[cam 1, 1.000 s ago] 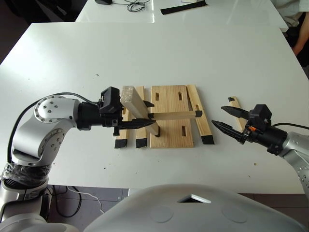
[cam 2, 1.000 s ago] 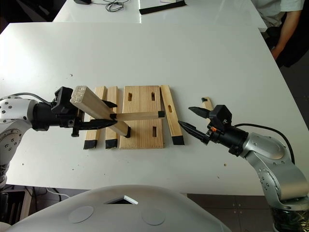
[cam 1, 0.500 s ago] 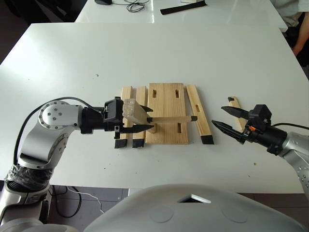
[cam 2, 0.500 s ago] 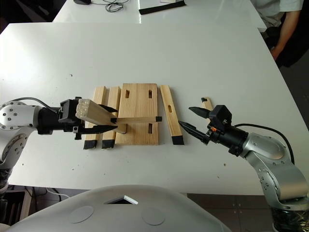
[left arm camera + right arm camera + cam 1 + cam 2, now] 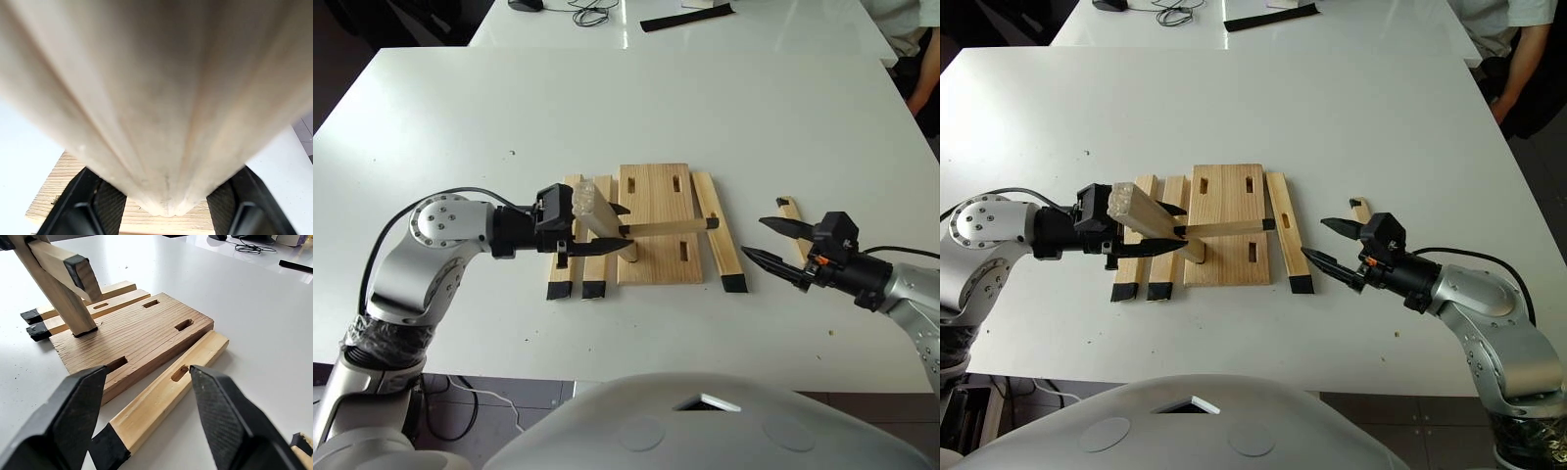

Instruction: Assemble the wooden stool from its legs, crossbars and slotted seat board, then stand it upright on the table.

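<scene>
Seemingly mid-seating: left hand (image 5: pixel 612 230) grips the leg (image 5: pixel 592 206) at a slot of the seat board (image 5: pixel 654 201), right hand (image 5: pixel 754 238) released; next, press down squarely.

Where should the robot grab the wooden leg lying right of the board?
Probably near the black-tipped end of the pale wooden leg, from above with the right gripper, pinching across its width. It lies flat, and its gap to the slotted wooden seat board is widest there.
</scene>
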Motion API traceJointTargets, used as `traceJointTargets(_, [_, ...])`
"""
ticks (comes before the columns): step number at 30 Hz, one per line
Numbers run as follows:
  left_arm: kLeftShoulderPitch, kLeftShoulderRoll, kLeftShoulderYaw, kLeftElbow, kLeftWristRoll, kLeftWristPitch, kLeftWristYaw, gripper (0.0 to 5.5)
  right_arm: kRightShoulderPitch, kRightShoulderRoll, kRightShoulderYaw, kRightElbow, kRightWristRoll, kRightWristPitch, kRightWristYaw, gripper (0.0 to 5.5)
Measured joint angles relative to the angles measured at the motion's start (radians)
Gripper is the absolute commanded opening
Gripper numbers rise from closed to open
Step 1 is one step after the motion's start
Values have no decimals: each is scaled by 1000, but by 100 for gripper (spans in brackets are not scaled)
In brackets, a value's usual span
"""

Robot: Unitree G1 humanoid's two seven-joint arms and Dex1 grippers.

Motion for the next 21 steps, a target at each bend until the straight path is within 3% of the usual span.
traceJointTargets(11, [-18,-8,-67,14,67,-104,28,210,1,-1,16,4,-4,0,3,311])
traceJointTargets(12, [-25,-10,-72,15,67,-92,39,242,2,-1,16,4,-4,-1,3,315])
traceJointTargets(18, [0,-17,-142,99,203,-2,88,320,3,3,20,3,-14,-5,-2,315])
traceJointTargets(21, [6,-25,-146,109,246,-16,106,320,3,3,28,3,-21,-12,-3,315])
